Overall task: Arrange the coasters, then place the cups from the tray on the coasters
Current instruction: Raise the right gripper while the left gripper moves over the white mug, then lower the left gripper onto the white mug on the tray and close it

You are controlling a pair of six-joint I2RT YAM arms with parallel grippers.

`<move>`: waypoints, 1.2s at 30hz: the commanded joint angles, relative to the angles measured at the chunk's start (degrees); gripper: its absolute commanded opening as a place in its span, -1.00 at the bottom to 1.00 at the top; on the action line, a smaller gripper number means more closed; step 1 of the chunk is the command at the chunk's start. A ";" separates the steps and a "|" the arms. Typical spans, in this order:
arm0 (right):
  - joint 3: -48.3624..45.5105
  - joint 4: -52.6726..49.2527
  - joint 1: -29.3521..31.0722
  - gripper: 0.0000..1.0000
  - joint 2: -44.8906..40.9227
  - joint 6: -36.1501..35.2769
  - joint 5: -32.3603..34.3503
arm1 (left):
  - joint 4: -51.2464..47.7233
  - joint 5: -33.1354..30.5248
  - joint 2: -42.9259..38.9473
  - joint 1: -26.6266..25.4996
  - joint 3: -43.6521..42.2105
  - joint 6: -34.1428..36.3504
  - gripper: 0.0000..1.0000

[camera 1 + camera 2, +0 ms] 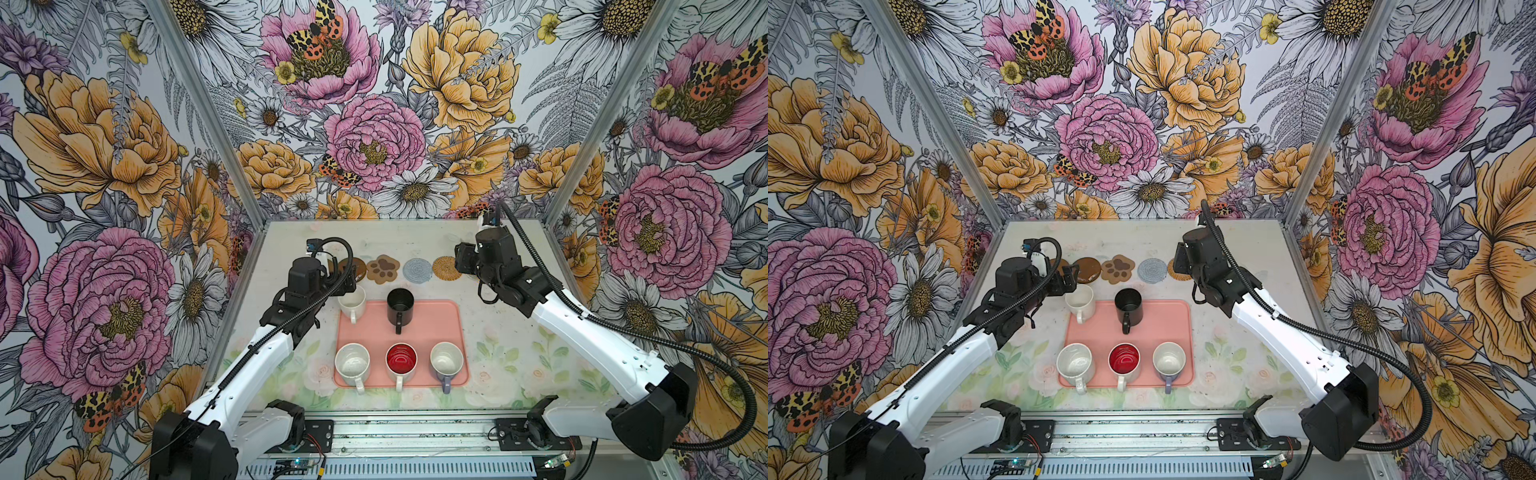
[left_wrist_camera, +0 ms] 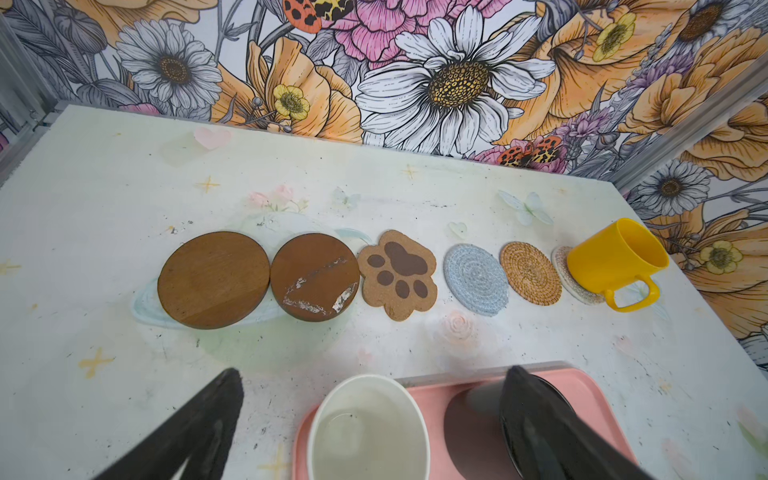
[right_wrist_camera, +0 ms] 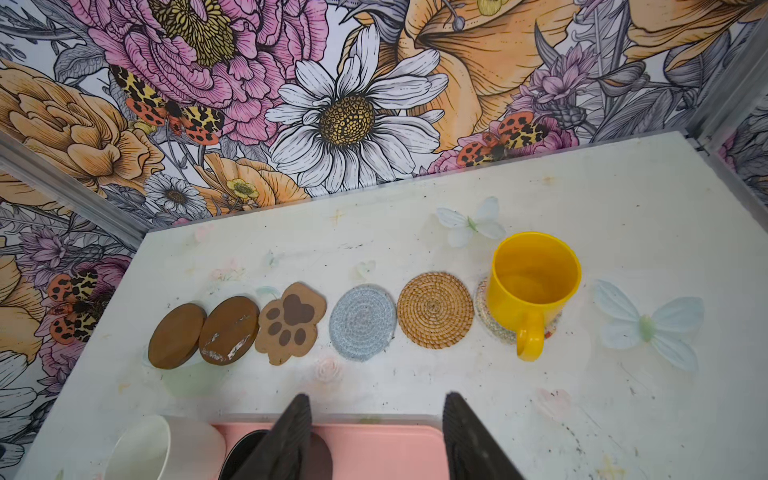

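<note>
Jaws of the left gripper (image 2: 374, 369) stand spread wide either side of a white cup (image 2: 370, 428) at the tray (image 2: 590, 399) corner, not touching it (the right gripper (image 3: 377, 395), likewise parted and empty, hangs short of the yellow cup (image 3: 534, 278) on its cream coaster (image 3: 485, 320)).

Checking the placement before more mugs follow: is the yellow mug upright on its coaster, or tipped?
Upright. The yellow mug stands mouth up, with its base resting on the pale woven coaster.
</note>
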 commanded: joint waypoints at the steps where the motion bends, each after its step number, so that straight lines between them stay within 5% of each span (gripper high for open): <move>1: -2.17 5.94 1.64 0.07 -0.97 4.25 4.24 | -6.93 -3.29 1.26 -0.48 2.91 -0.10 0.95; 21: -17.22 15.82 1.81 0.05 -7.01 6.26 3.75 | -26.35 -13.52 -0.46 -16.38 3.03 -11.08 0.78; 36: -22.88 25.36 -2.82 0.00 -4.85 8.31 -5.39 | -26.29 -13.38 7.14 -16.81 3.65 -14.19 0.49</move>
